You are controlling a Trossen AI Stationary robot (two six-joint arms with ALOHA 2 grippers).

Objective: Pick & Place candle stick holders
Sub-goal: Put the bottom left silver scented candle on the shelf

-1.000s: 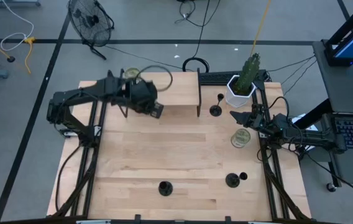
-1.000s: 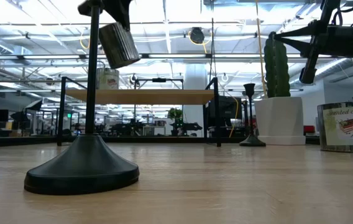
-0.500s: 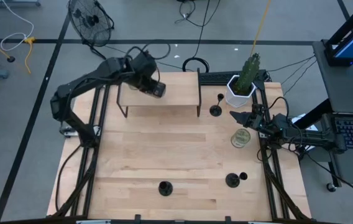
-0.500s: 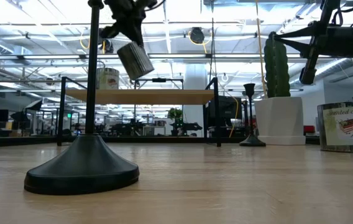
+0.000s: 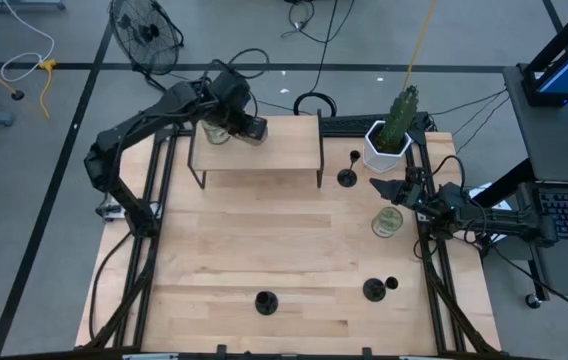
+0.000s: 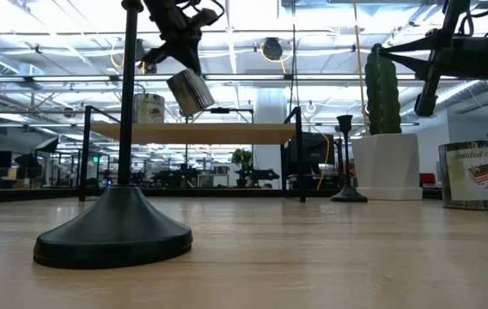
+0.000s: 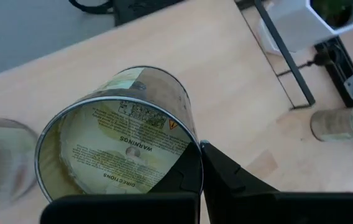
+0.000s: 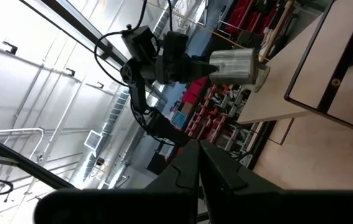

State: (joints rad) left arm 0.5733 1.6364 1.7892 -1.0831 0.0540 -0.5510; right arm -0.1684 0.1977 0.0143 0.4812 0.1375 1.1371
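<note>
Left gripper (image 5: 249, 128) has swung farther over the shelf (image 5: 274, 150), fingers clamped on a tilted glass jar (image 7: 120, 137); right gripper (image 5: 389, 187) idle at right edge, fingers closed, empty.

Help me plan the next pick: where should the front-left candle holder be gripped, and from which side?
Grip the front-left holder on its thin upright stem, above the flared disc base, coming straight down from above. It stands upright with bare wood around it, so fingers can likely close across the stem; the base looks too wide and low.

I get bright, even overhead light on the table (image 5: 264, 250), with only faint shadows; ceiling strip lights (image 6: 253, 13) glare at 12 o'clock in my low view; the second jar (image 7: 2, 155) at 9 o'clock blurs.
</note>
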